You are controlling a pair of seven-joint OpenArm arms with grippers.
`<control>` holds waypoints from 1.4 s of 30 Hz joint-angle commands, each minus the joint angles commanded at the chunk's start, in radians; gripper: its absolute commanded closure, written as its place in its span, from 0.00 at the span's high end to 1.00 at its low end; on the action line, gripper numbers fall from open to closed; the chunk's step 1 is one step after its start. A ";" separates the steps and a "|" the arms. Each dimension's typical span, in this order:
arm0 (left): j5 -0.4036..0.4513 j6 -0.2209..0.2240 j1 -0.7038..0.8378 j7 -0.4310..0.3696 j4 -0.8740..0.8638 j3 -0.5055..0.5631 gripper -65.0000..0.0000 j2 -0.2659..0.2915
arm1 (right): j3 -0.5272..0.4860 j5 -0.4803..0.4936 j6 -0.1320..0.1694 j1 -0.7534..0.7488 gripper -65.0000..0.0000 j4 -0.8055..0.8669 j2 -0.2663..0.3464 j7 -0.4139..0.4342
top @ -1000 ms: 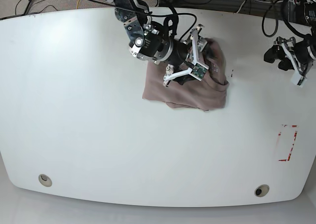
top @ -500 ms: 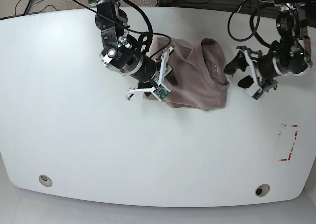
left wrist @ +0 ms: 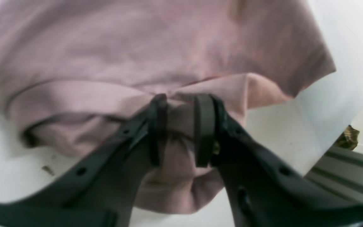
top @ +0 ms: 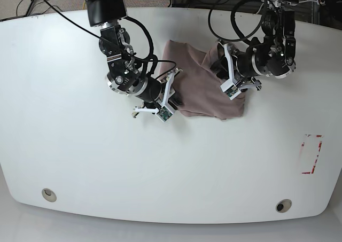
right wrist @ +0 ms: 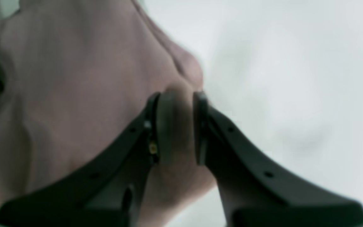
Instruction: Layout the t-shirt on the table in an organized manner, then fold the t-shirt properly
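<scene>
The t-shirt (top: 206, 87) lay bunched in a rumpled heap on the far middle of the counter (top: 80, 156), well short of being spread flat; folds ran across it and its near edge sagged in a rounded lip. The left claw (left wrist: 181, 129) had its jaws nearly together with a fold of the mauve cloth pinched between them, at the heap's edge on the base view's right; the cloth bulged out below the fingertips. The right claw (right wrist: 177, 127) likewise nipped a ridge of the fabric between its two dark fingers, at the heap's opposite edge, though that view was blurred; in the base view its white-framed body sat at the shirt's corner. Farther out, a red tape rectangle (top: 311, 154) marked the counter well apart from the shirt; two round grommets (top: 48, 194) sat near the front edge.
</scene>
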 joint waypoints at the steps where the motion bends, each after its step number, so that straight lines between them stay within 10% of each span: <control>1: 0.014 0.000 -0.002 -0.002 -0.002 0.005 0.19 -0.002 | 0.002 0.000 0.000 0.000 0.15 -0.015 0.011 0.015; 23: 0.147 0.000 -0.364 -0.147 -0.506 0.193 0.19 -0.021 | 0.071 -0.002 -0.005 -0.319 0.14 0.213 0.032 0.025; 42: 0.143 0.000 -0.531 -0.009 -0.130 0.143 0.19 -0.161 | 0.071 -0.002 -0.008 -0.377 0.14 0.453 -0.012 -0.075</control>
